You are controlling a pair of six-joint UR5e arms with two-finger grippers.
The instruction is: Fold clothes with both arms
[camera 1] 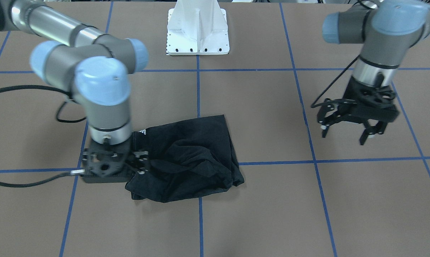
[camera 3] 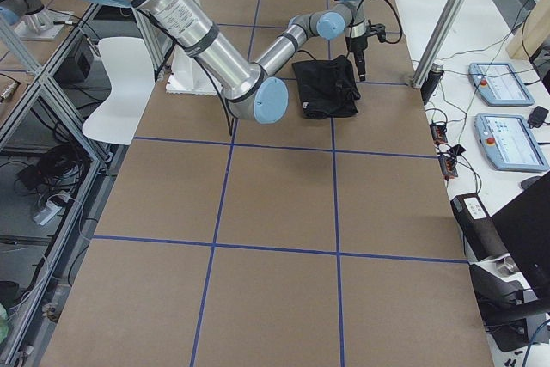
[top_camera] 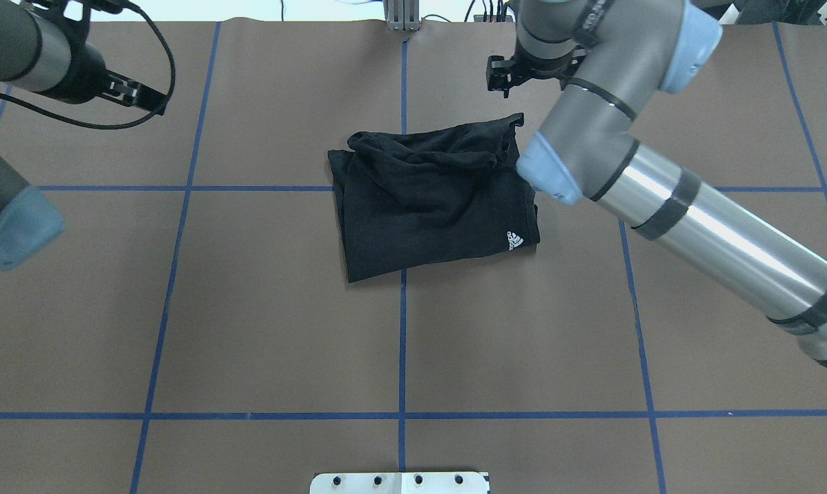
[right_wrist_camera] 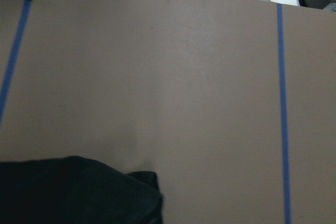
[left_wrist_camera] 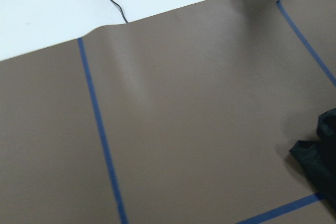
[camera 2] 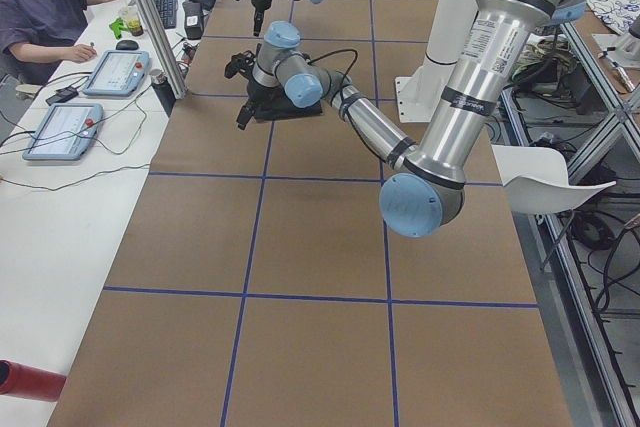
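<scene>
The T-shirt (top_camera: 420, 213) lies mid-table, on the half far from the robot's base. It is already doubled into a rough rectangle, but its far edge is a rumpled heap, so I'd call the folding about halfway, with that bunch to flatten and probably another fold to make. The right gripper (camera 1: 141, 163) is raised at the shirt's right side, and I cannot tell whether its jaws are clamped on cloth or slack; the left gripper (camera 1: 343, 139) hangs well off to the left over bare table (camera 1: 265, 117), jaws spread and empty.

A white pedestal (camera 1: 198, 32) stands on the blue-taped table (camera 1: 265, 117); a person (camera 2: 48, 12) sits alongside.
</scene>
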